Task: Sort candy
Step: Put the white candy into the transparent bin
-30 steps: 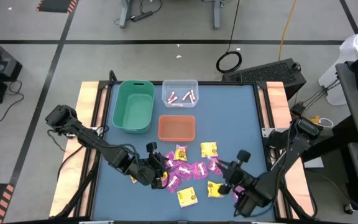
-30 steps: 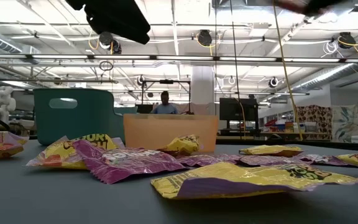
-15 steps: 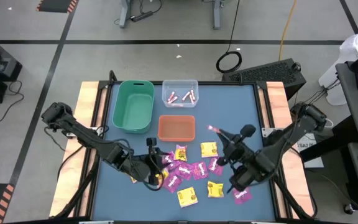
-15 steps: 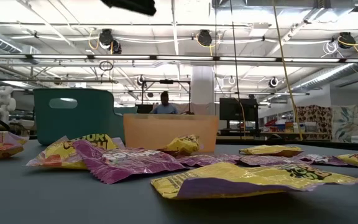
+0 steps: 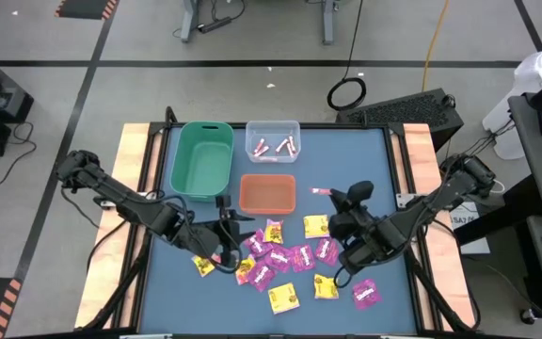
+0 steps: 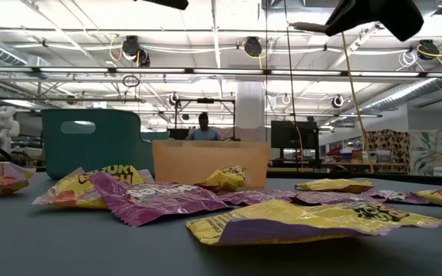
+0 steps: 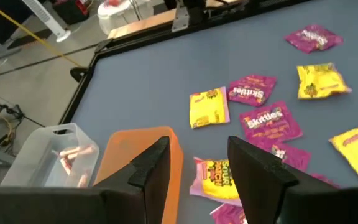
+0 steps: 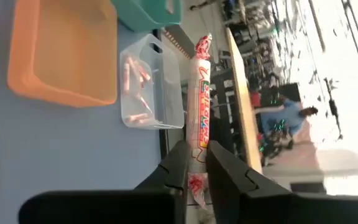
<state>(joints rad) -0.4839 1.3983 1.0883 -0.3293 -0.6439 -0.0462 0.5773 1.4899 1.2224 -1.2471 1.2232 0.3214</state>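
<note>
a thin pink-white candy stick [image 8: 200,112] sits pinched at its lower end between my right gripper [image 5: 332,195] fingers, jaws narrow on it, most of its length standing free beyond them; in the high view it shows as a small pink sliver [image 5: 321,191] above the blue table [image 5: 346,151], just right of the orange bin [image 5: 267,194] and short of the clear bin [image 5: 273,141] that already holds similar sticks. the loose yellow and magenta packets [image 5: 290,256] lie scattered on the near half of the table. my left gripper [image 7: 194,165] hovers over that pile beside the orange bin, jaws moderately apart with nothing between them. risk, as i judge it: the grip is only on the stick's tail, so a quick swing could let it pivot or slip out onto the table; releasing before reaching the clear bin could drop it into the orange bin or onto the rim. the green bin [image 5: 201,160] is well clear of the path.
</note>
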